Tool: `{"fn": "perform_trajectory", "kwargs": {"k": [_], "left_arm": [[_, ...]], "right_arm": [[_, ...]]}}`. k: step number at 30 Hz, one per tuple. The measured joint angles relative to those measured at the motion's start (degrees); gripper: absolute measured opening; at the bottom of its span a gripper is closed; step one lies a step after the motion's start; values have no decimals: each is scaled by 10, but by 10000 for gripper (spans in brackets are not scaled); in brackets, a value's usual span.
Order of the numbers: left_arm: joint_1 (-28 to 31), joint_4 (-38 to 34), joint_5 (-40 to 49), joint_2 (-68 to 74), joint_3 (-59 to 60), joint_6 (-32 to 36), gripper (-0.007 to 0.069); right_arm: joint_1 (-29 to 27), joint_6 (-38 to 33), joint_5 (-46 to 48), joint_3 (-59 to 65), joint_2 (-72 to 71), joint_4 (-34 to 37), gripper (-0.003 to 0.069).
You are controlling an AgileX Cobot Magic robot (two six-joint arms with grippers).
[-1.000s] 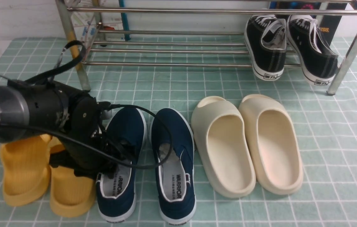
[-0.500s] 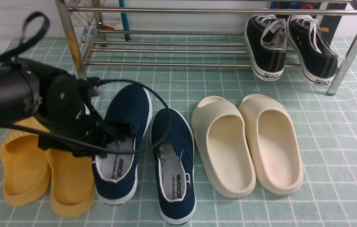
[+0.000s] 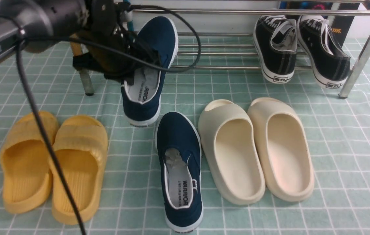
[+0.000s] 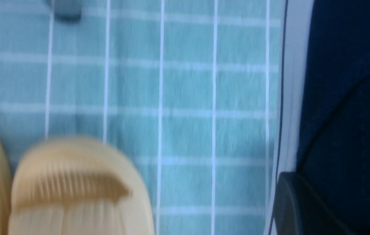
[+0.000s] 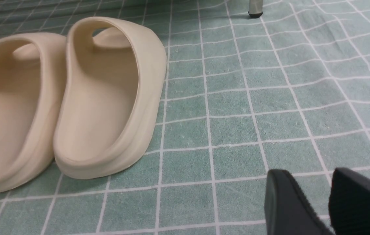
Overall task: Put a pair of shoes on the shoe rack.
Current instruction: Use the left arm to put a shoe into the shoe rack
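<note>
One navy canvas slip-on (image 3: pixel 153 42) is clamped in the left gripper (image 3: pixel 136 65), whose black fingers pinch the shoe's side wall at the opening. The shoe hangs above the cloth, heel low and toe tilted up across the left part of the shoe rack (image 3: pixel 224 12); whether it touches the bars cannot be told. Its white sole edge and grey-white printed insole face the camera. In the left wrist view, dark canvas (image 4: pixel 345 98) fills one side. The second navy slip-on (image 3: pixel 178 147) lies flat on the green checked cloth (image 3: pixel 351 147), between the ribbed yellow foam slides (image 3: pixel 77 169) and the smooth cream foam slides (image 3: pixel 233 153). The chrome tube rack holds two black lace-up sneakers (image 3: pixel 278 49) at the right end of its lower shelf, heels outward. The right gripper (image 5: pixel 315 178) shows only two dark tips partly open, holding nothing.
</note>
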Motion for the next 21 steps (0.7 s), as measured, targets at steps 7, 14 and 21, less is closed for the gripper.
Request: {"fn": "perform_trajectory", "kwargs": {"k": [7, 14, 21], "left_arm": [[23, -1, 116, 166, -278, 35, 5], [36, 0, 156, 272, -418, 45, 5], [44, 12, 99, 302, -444, 21, 5]], "right_arm": [[0, 0, 0, 0, 0, 0, 239], [0, 0, 0, 0, 0, 0, 239], [0, 0, 0, 0, 0, 0, 239]]}}
